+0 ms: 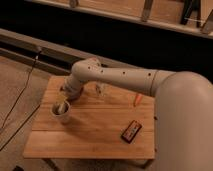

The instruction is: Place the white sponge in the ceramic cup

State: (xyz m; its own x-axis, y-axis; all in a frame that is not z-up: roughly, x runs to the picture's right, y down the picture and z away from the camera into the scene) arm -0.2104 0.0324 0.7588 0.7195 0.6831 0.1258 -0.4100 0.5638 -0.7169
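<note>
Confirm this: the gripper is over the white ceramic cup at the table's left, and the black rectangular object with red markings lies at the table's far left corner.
One thing is wrong. In the camera view, the black rectangular object with red markings lies near the wooden table's front right, not the far left corner. The gripper is indeed over the white ceramic cup at the left.

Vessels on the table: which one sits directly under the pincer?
The ceramic cup, white, at the table's left side, below the pincer. The clear glass stands farther back, beside the arm.

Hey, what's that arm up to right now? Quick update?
Hand directly above the ceramic cup, far left of the table. White sponge not clearly visible. Black object well off to the side, nothing in the way.
</note>
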